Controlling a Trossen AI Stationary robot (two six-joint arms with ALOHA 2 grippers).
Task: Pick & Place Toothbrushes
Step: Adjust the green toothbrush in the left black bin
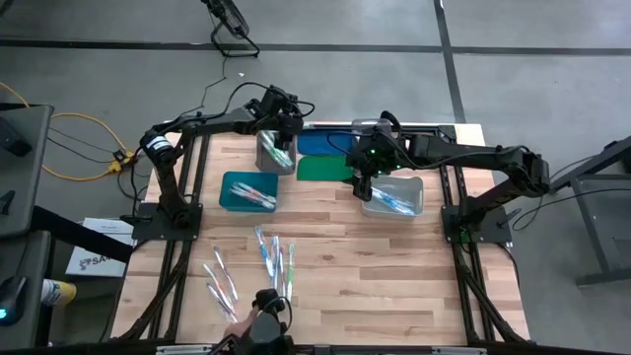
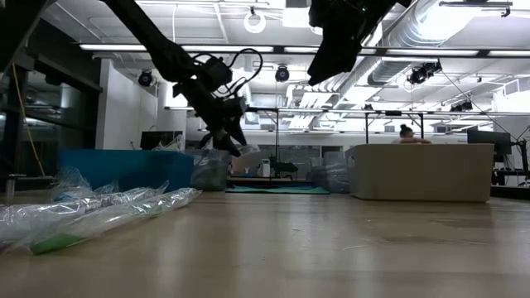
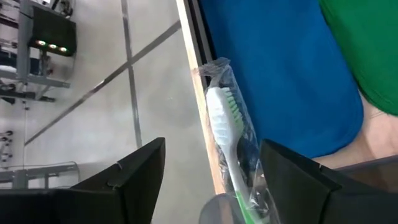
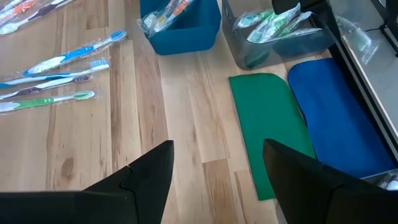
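High view: left gripper hangs over the clear bin; loose toothbrushes lie mid-table. Left wrist view: fingers spread wide, a wrapped toothbrush between them, unclamped. Right wrist view: right gripper wide, empty.

**Colours on and around the wooden table**

The table is pale, light-brown wood in plank strips with a visible grain. On it, beside the green lid, lies a deep blue lid; both are plain and unpatterned. Next to the green lid stands a teal bin, and farther back a clear greyish bin; on its other side is another clear bin. The loose toothbrushes out on the wood are white with blue, green or pinkish parts, in clear wrappers. A toothbrush in the left wrist view is white with green bristles. Both arms are dark, nearly black.
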